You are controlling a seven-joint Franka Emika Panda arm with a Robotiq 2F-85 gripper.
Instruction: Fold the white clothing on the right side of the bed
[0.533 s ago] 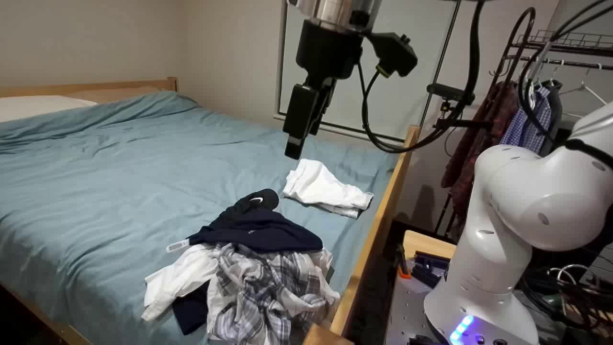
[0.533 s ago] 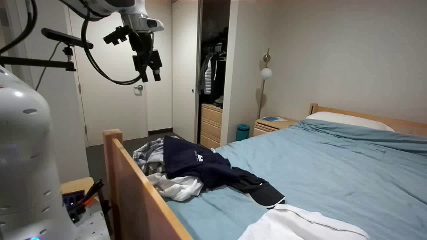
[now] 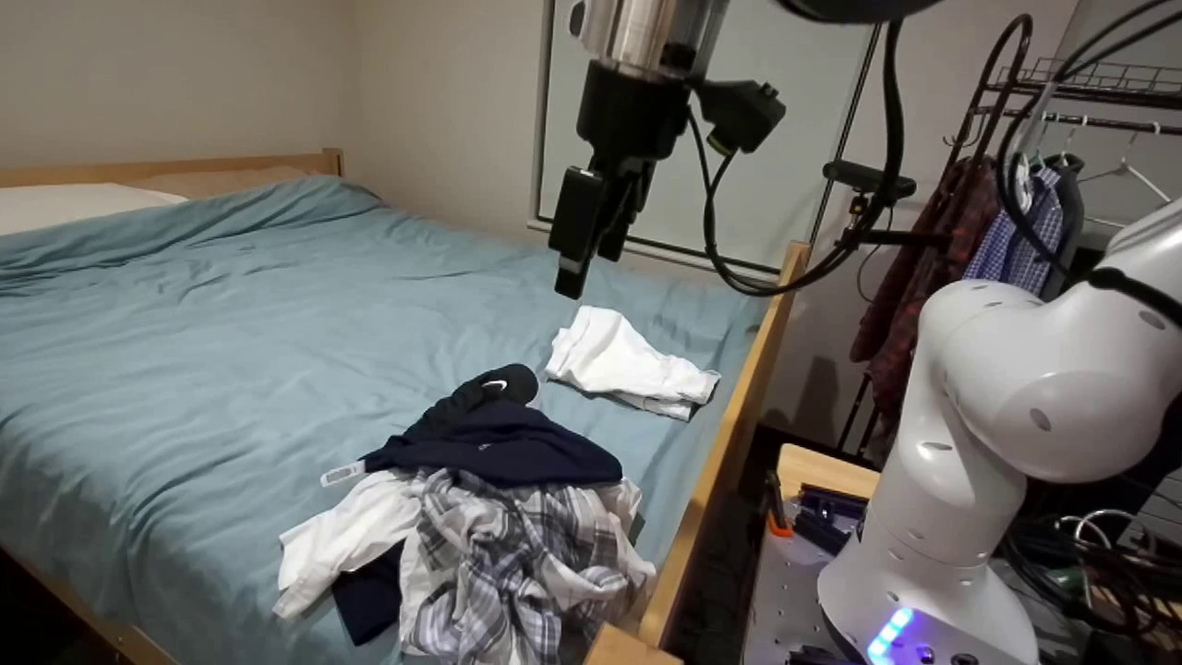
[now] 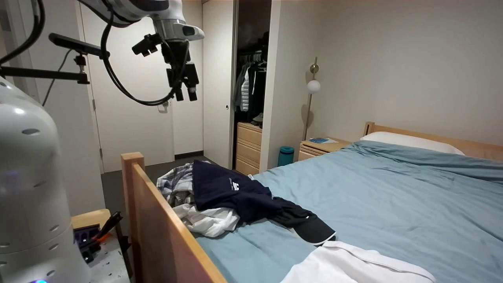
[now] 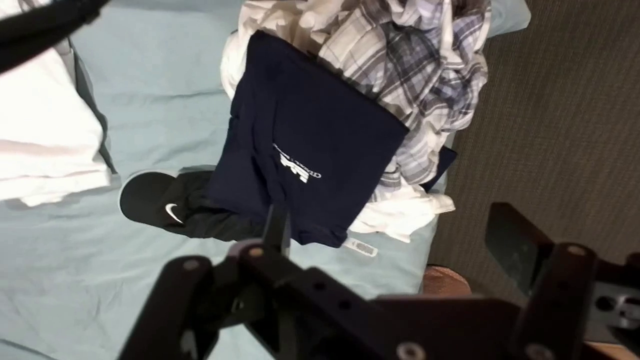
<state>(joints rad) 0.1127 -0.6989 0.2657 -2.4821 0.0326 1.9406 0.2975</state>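
Wedge-shaped white clothing [image 3: 628, 360], apparently layered, creased blue bedding [image 3: 277, 360], crumpled plaid cloth [image 3: 499, 563], claw [image 4: 186, 96] spread apart

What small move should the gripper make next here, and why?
Probably shift the gripper toward the white garment, jaws open, before lowering. It hangs in the air, open and holding nothing; in the wrist view the navy garment lies near the middle, while the white garment is cut off at the left edge.
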